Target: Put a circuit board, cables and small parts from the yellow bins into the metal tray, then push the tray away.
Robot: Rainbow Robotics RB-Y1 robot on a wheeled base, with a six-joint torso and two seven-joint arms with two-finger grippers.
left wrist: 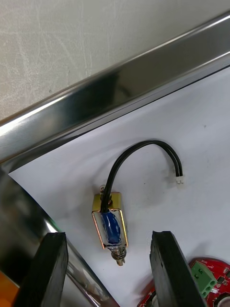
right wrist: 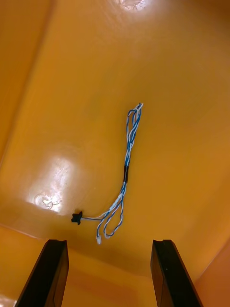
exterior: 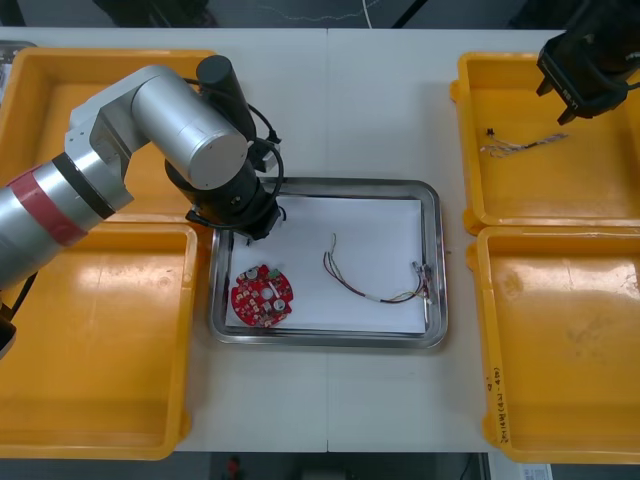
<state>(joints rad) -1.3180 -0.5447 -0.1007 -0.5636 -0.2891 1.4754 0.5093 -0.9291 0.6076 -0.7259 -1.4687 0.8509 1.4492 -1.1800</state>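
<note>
**Both grippers open, empty**

Left gripper (left wrist: pixel 108 235), fingers apart and holding nothing, straddles a small metal part (left wrist: pixel 110 225) in the tray's (exterior: pixel 432 260) far left corner, near the circuit board (exterior: pixel 262 295). Right gripper (right wrist: pixel 109 242), likewise spread, hangs over a cable (right wrist: pixel 127 168) in the far right bin (exterior: pixel 466 140).

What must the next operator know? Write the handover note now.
Left gripper: open, over the far-left corner of the metal tray, above a small metal part with a black cable, not gripping it.
Right gripper: open, above the blue and white cable in the far right yellow bin.
Done: circuit board, red and yellow cable and the metal part are in the tray.
Left: fetch the blue and white cable, then push the tray away.
</note>
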